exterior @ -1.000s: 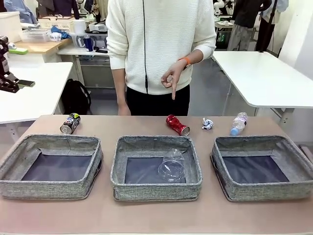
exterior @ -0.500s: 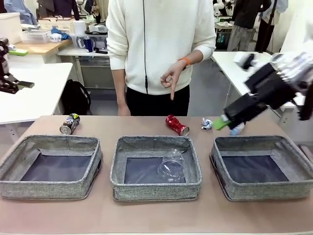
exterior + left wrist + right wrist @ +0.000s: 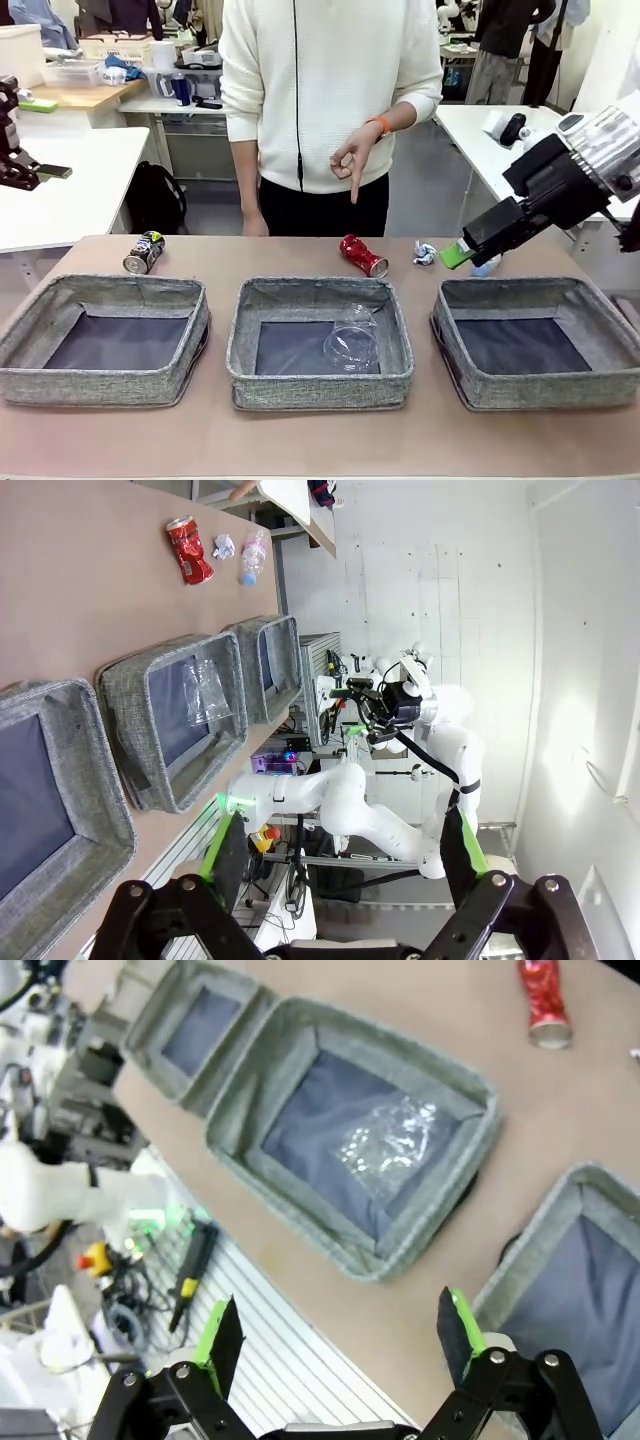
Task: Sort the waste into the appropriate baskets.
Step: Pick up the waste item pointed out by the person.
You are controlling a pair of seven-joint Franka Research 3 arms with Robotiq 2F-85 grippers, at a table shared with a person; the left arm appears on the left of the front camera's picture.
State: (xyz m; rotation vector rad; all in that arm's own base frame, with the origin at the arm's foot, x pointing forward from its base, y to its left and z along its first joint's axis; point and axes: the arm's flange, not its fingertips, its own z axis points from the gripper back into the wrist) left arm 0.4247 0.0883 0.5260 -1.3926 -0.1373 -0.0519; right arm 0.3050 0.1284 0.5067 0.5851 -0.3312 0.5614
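Clear plastic cup (image 3: 351,343) lies in the middle basket (image 3: 320,380). Crushed red can (image 3: 362,255), paper wad (image 3: 425,253) and dark printed can (image 3: 143,252) lie on the bench (image 3: 300,440) behind the baskets. I read the right gripper (image 3: 457,253) over the far rim of the right basket (image 3: 540,390), fingers apart and empty. Left gripper (image 3: 340,850) is likewise spread and empty.

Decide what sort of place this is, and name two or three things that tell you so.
Probably a robotics lab or workshop. The right gripper of a robot arm hangs over the table, plain white workbenches stand behind the person, and cables and control gear sit below the rig.
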